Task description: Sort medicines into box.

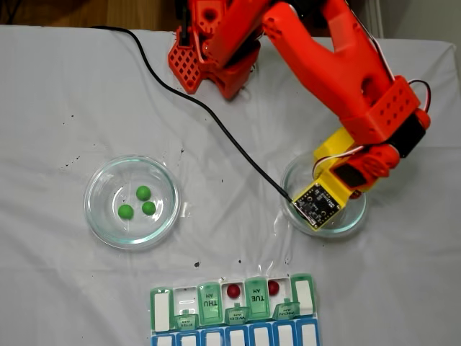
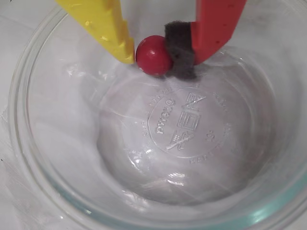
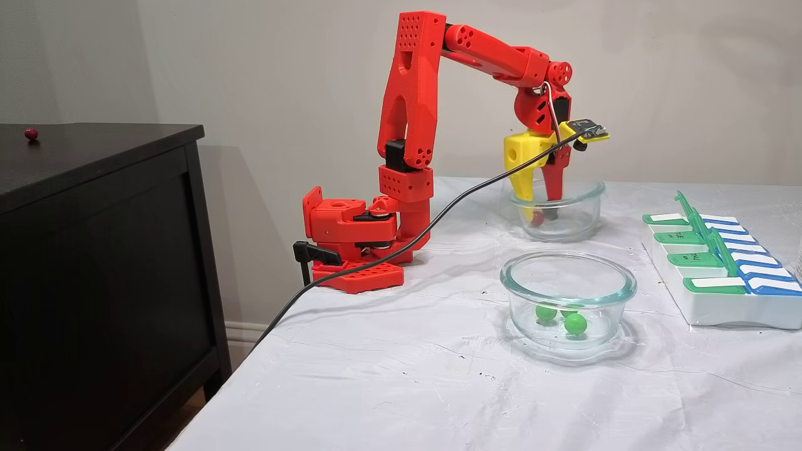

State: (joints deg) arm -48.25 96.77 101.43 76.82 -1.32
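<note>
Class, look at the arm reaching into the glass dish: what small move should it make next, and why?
Probably lift straight up. In the wrist view the tool already pinches the red ball between its yellow and padded fingers, low inside the glass dish. Rising clears the dish wall before heading to the pill organizer.

Wrist view: gripper (image 2: pixel 152 53) reaches down from top edge into a clear glass dish (image 2: pixel 43 158). Yellow finger (image 2: pixel 108 26) on left, red finger (image 2: pixel 213 24) on right w/ a dark felt pad (image 2: pixel 180 50) on its inner face. One dark red ball (image 2: pixel 153 55) sits between them, touching yellow tip on one side & pad on the other, so jaws are closed on it. Ball is near dish's far wall, close to the floor; can't tell if lifted. Embossed maker's mark (image 2: pixel 180 124) at centre of dish bottom, rest of floor bare. Greenish rim (image 2: pixel 268 211) at lower right.
</note>
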